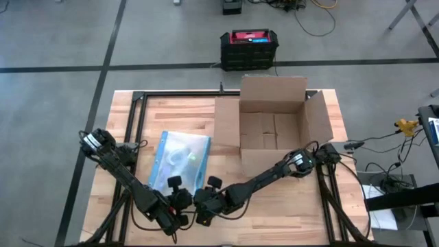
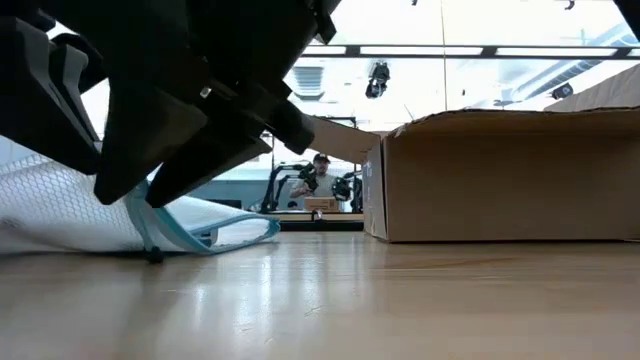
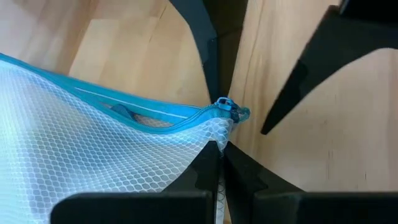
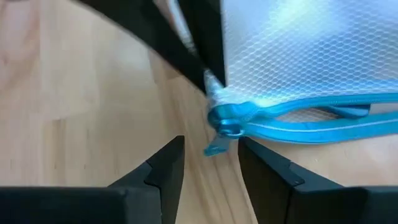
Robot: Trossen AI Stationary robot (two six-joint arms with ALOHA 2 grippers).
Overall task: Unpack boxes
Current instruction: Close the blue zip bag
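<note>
The box [image 1: 273, 123] sits open on the far right part of the table [image 1: 178, 110] in the high view, flaps spread and floor bare; it looks light and stiff, easiest taken by a wall or flap edge. The bag [image 1: 180, 159] lies flat to its left, and both hands meet at the bag's near corner, the left hand [image 1: 180, 206] just beside the right hand [image 1: 204, 204]. In the low view the box stands at right, the bag slumps on the table, soft and limp. In the left wrist view the left hand [image 3: 219, 155] is pressed together, pinching the bag's mesh corner beside the zipper pull [image 3: 231, 111]. In the right wrist view the right hand [image 4: 211, 163] is partly spread, its fingers [image 4: 163, 167] either side of the pull, holding nothing that I can see.
</note>
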